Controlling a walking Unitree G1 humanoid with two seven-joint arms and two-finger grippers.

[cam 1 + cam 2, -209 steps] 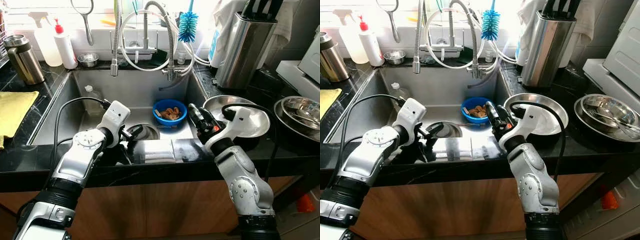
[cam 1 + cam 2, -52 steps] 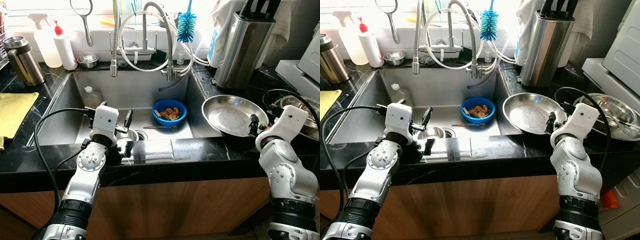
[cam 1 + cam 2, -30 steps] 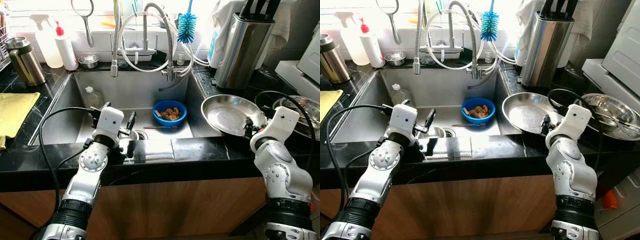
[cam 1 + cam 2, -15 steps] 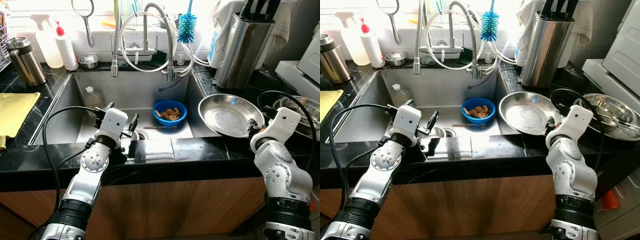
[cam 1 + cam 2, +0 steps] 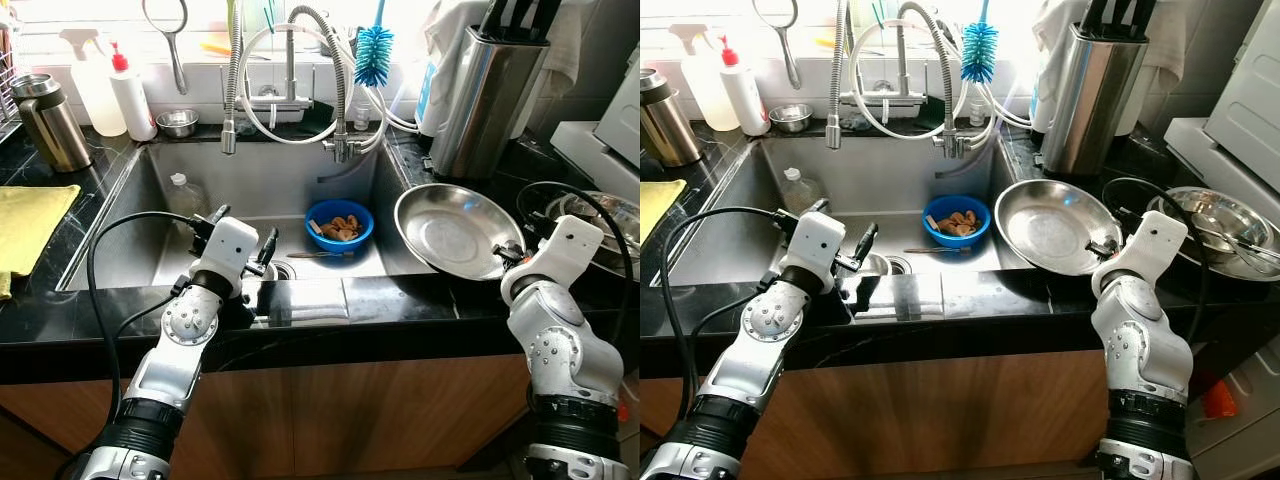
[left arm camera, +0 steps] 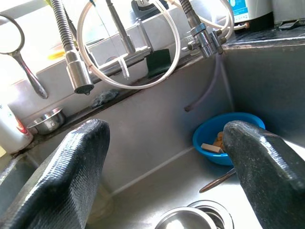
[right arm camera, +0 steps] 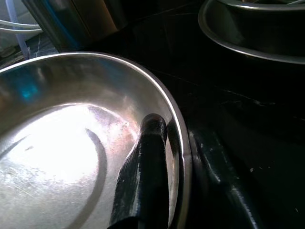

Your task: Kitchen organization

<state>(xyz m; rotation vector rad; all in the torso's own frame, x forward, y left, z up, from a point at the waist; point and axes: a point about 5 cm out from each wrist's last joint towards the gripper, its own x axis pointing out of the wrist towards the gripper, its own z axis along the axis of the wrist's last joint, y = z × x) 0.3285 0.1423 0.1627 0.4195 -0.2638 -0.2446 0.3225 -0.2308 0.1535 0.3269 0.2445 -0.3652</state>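
A wide, shallow steel pan [image 5: 455,229] sits to the right of the sink, tilted, its left rim jutting over the sink's right edge and its near right rim pinched in the right gripper [image 7: 183,148], one finger inside the rim and one outside. Its shiny inside is bare. A blue bowl [image 5: 339,222] holding brown scraps stands upright on the sink floor, far right

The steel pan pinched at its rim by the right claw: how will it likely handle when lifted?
The steel pan looks rigid and thin-walled, so probably light. Its polished rim seems slippery, and the right claw pinches one edge only, so it may swing or slip.
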